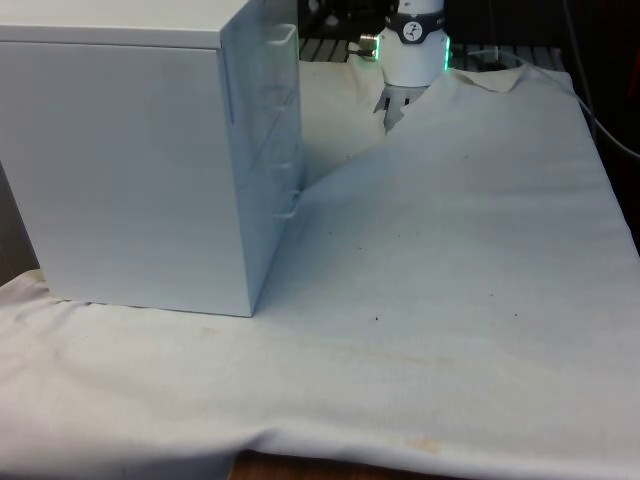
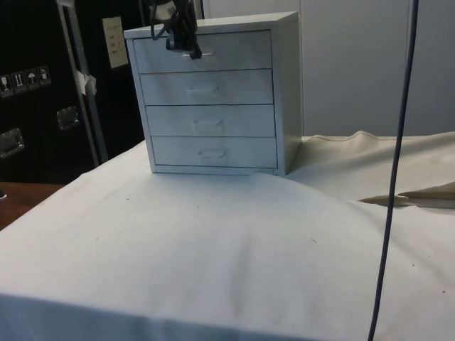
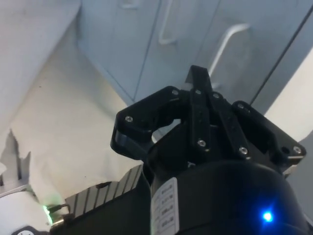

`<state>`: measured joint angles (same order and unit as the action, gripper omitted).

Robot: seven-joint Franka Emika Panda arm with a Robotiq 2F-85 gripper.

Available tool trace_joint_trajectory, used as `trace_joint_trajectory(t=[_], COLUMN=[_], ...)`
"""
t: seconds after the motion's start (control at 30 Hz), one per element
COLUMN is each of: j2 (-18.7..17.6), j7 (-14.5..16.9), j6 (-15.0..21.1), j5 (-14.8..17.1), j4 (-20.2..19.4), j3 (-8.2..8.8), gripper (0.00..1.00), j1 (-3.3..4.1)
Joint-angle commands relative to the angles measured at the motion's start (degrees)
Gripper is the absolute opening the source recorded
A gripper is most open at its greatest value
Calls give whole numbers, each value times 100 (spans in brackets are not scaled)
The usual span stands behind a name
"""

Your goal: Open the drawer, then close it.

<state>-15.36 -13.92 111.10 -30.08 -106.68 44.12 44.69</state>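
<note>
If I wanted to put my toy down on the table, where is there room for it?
Lots of room. The white cloth is bare all the way from the foot of the chest of drawers to the table's near edge in the side view, and beside the chest too. The crowded spot is by the top drawer, where the gripper sits at its handle.

A white cloth (image 2: 213, 270) covers the table, wrinkled and lightly stained, with bare wood (image 1: 300, 470) showing at its near edge. Dark cabinets (image 2: 35, 92) stand beside a pale wall (image 2: 355, 64) in the side view.
</note>
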Motion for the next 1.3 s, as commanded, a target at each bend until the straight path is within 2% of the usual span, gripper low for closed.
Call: trace_joint_trajectory(t=[0.0,0.23,0.27,0.57,0.6,1.0,1.27], j2=[63,97,57,97,63,97,92], j7=[-17,-34,-34,-34,-40,-29,6], j6=[23,6,0,23,0,92,149], j5=[86,332,281,659,607,1129,1283], j4=[-40,-11,6,29,46,74,74], j3=[-34,-149,-126,-264,-246,-407,-401], gripper=[0,0,0,0,0,0,0], j1=[23,34,29,52,52,57,46])
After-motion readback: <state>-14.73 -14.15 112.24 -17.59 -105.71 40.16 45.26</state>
